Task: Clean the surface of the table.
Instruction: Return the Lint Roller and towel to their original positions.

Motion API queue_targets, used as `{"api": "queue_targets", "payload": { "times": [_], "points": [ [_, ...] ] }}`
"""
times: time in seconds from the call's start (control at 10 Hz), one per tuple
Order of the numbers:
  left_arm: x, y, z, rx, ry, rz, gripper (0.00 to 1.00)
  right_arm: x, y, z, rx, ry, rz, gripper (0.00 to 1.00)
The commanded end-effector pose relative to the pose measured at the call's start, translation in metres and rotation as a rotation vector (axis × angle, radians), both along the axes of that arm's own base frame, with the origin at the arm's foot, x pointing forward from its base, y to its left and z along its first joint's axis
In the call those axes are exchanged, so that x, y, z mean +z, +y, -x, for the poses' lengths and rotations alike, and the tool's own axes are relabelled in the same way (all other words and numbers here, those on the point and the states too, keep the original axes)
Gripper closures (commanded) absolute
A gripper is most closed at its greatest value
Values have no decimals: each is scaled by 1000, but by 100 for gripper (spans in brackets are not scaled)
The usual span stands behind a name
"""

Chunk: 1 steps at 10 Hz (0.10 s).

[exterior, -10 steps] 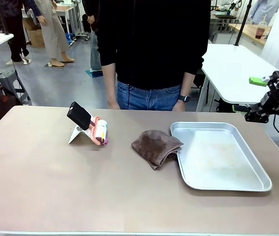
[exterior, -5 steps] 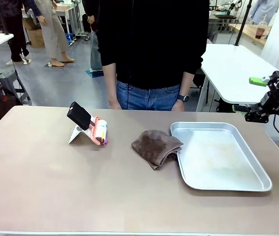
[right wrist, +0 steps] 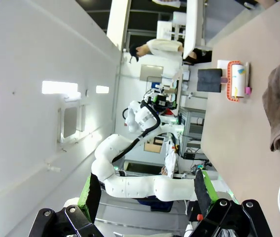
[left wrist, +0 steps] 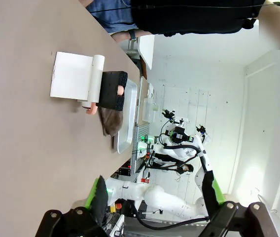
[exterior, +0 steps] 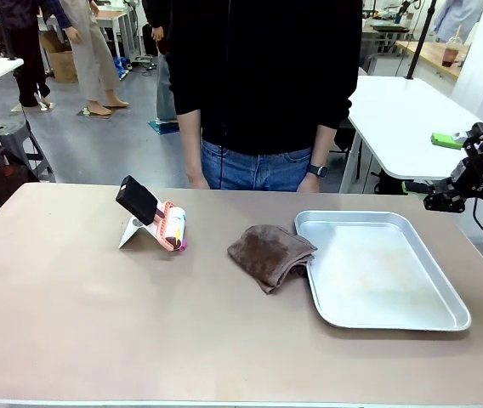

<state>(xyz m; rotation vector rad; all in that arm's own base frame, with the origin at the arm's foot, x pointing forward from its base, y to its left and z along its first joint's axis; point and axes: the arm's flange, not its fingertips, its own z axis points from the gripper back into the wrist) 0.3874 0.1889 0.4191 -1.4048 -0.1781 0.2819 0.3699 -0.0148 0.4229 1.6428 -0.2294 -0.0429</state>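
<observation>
the table (exterior: 71,331) spread wide and flat in front of both arms, its matte taupe-brown top stiff, heavy and fixed; it was nothing to be lifted, only a surface to be rubbed over, and judged smooth enough for a cloth to slide on without snagging. the metal tray (exterior: 446,319) lay on it below and inboard of the right gripper (exterior: 444,170), shallow, rigid and likely slippery on the tabletop if pushed. the brown cloth (exterior: 269,253) sat crumpled against the tray's near-left edge, farther inboard from that gripper; it looked soft, light and limp, so the sensible hold was a pinch on its raised bunched fold, which would let the rest drape. the lint roller (exterior: 172,228) leaned on its white stand beyond the cloth, nearer the left arm's side, light and easy to tip. the right gripper hung off the table's right edge, well apart from everything, its fingers spread and empty. in the left wrist view the left gripper (left wrist: 155,197) also stood with fingers wide apart, holding nothing, above the tabletop and well short of the roller.
</observation>
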Motion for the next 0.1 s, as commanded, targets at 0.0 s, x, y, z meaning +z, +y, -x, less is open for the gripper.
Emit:
{"api": "queue_targets", "payload": {
  "times": [0.0],
  "points": [
    [1,1,2,-4,-3,12,0,3,0,0,-8,-16,7,0]
  ]
}}
